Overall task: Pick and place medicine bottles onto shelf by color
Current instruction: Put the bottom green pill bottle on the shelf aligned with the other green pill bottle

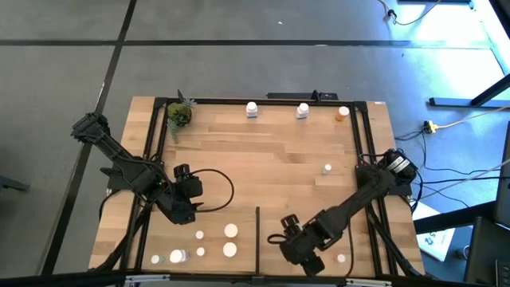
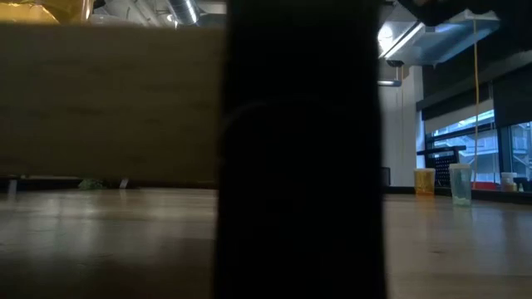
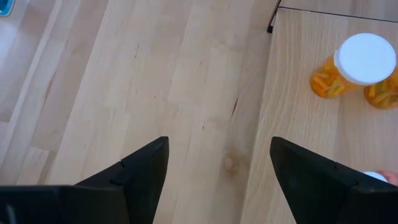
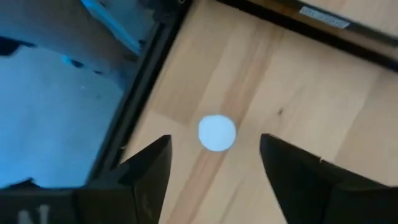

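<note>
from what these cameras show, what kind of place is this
Probably a robotics lab or workshop, not a pharmacy. A light-wood table framed in black bars stands on a grey floor, cables trail beside it, and the low view shows ceiling strip lights and large windows.

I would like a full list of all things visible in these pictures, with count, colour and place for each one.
white-capped bottles at the far edge: two, white, on the wood near the far bar.
orange bottle: one, orange with white cap, far right corner.
pale bottle: one, standing alone on the right side.
near-left bottles: about six, mostly white-capped, left of the divider.
bottle by the right gripper: one, white cap, near edge, to the right of the open fingers.
potted plant: one, green, far left corner.
table: one, light wood, black frame.
divider strip: one, black, near middle.
left gripper: open, empty, above the near-left bottles.
right gripper: open, near edge.
</note>
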`<action>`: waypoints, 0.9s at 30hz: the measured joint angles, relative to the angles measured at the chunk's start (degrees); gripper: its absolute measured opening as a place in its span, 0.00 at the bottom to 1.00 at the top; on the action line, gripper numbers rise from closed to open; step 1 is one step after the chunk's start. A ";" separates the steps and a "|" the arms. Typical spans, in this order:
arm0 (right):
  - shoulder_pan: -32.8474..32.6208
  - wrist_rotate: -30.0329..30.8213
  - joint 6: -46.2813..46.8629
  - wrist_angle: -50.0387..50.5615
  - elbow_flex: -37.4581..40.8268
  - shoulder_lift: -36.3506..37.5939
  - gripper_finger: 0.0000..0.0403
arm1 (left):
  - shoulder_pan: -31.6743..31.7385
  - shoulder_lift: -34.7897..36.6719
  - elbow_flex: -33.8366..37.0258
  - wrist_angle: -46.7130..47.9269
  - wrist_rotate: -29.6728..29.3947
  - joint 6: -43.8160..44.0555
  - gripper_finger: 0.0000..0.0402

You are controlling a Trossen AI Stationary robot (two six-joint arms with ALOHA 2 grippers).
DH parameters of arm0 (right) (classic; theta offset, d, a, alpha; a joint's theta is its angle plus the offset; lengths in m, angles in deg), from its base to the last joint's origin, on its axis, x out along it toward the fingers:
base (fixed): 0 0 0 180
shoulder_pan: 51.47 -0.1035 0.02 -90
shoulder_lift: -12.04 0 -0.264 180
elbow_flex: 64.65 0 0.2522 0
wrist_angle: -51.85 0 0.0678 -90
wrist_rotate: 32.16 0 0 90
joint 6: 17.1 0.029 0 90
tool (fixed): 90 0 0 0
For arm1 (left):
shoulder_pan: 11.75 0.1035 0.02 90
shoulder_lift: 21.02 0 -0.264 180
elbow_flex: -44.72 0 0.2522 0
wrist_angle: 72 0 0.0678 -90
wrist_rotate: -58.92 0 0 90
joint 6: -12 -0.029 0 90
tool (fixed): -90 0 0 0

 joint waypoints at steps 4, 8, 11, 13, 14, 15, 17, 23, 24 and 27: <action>-0.82 3.09 -1.97 0.36 0.00 -1.05 0.60 | -0.01 0.00 0.00 0.00 0.00 0.00 0.68; -0.83 3.02 -2.79 0.51 0.02 -3.27 0.60 | -0.02 0.00 0.00 -0.06 0.02 0.02 0.68; -0.83 2.92 -4.78 0.26 0.02 -4.51 0.60 | -0.02 0.00 0.00 -0.15 0.00 0.02 0.68; -0.79 2.59 -5.05 -0.11 0.02 -5.15 0.60 | -0.02 0.00 0.00 -0.17 0.00 0.02 0.68; -0.79 2.53 -5.06 -0.09 0.02 -5.39 0.60 | -0.02 0.00 0.00 -0.17 0.00 0.02 0.68; -0.79 2.53 -5.07 -0.09 0.02 -5.52 0.60 | -0.02 0.00 0.00 -0.20 0.00 0.02 0.68; -0.81 2.49 -5.16 -0.22 0.02 -6.11 0.60 | -0.02 0.00 0.00 -0.20 0.00 0.02 0.68; -0.81 2.38 -7.55 -0.48 0.02 -7.09 0.60 | 0.00 0.00 0.00 -0.20 0.00 0.02 0.68; -0.81 2.38 -7.91 -0.60 0.02 -7.30 0.60 | -0.02 0.00 0.00 -0.20 0.00 0.02 0.68; -0.81 2.39 -8.97 -1.30 0.02 -7.68 0.60 | 0.00 0.00 0.00 -0.20 0.01 0.02 0.68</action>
